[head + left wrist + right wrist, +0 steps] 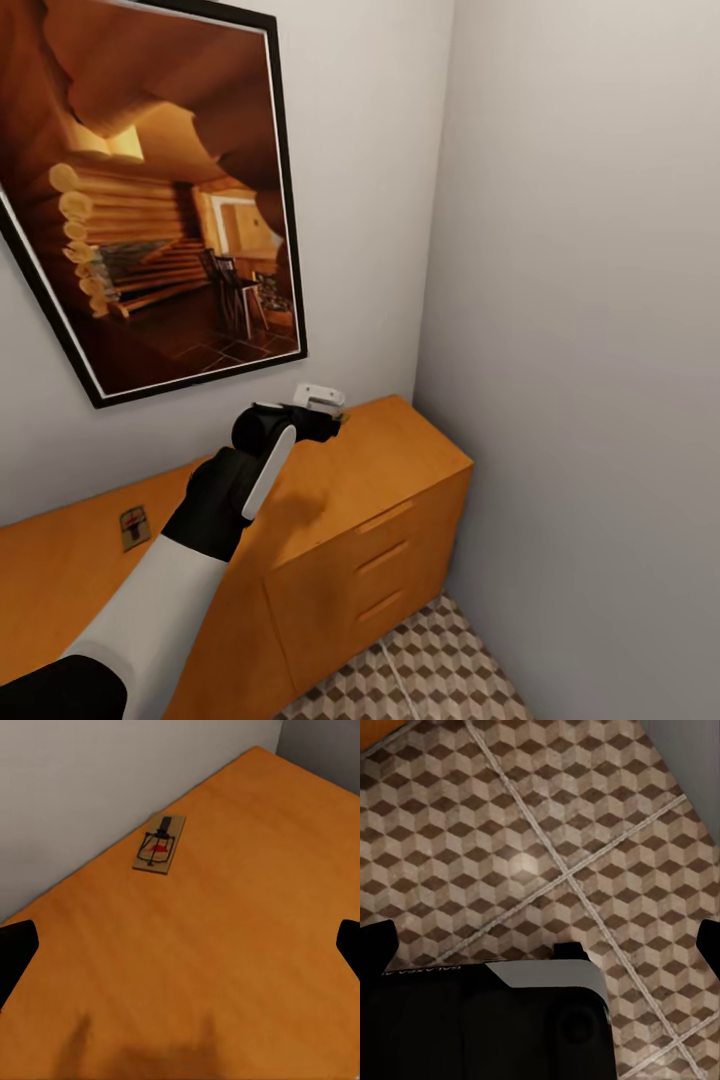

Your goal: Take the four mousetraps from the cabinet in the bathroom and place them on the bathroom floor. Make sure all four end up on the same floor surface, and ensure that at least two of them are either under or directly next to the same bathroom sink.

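The left tool (318, 408) is hovering spread wide and empty over the orange-brown wooden cabinet (400, 470); a small flat brown wooden mousetrap (160, 844) is lying ahead near the wall, its long axis slanting across the approach.

Below my left jaws spreads the flat orange-brown top of the cabinet (400, 470), running into the corner where two pale walls meet. One mousetrap (160, 844) lies flat on that top, ahead of my left jaws and close to the back wall, its dark metal parts facing up. Beyond it the wood stretches bare to the corner. Under my right jaws is the bathroom floor (547, 832), cube-patterned tiles crossed by pale grout lines.
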Tool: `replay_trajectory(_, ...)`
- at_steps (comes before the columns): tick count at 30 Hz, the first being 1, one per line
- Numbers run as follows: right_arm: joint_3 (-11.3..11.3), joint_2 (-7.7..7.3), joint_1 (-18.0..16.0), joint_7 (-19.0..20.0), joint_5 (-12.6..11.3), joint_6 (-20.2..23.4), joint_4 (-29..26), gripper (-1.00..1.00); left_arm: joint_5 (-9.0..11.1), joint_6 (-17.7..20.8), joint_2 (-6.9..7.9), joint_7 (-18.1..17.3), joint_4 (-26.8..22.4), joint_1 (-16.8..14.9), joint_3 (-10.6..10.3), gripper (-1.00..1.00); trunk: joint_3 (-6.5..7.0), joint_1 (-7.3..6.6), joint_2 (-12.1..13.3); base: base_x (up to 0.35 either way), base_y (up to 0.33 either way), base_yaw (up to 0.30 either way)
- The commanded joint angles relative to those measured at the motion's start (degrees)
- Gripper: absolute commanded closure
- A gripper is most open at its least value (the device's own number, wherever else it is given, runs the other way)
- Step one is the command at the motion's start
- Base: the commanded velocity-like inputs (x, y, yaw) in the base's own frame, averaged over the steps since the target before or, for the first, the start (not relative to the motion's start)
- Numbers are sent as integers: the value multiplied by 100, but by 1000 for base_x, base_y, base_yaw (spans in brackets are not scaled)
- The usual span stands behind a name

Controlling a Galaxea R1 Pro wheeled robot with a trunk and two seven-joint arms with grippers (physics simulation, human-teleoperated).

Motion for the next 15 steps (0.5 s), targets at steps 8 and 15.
replay_trajectory(8, 49, 2, -4, -20, -42, -16, 3, -100, 60, 9, 2, 58, 114, -6, -6, -100, -10, 5, -9, 142, 0, 0)
replay_trajectory(15, 49, 2, -4, -20, -43, -13, 3, -100, 60, 8, 2, 55, 143, 17, -6, -100, -10, 5, -9, 23, 0, 0)
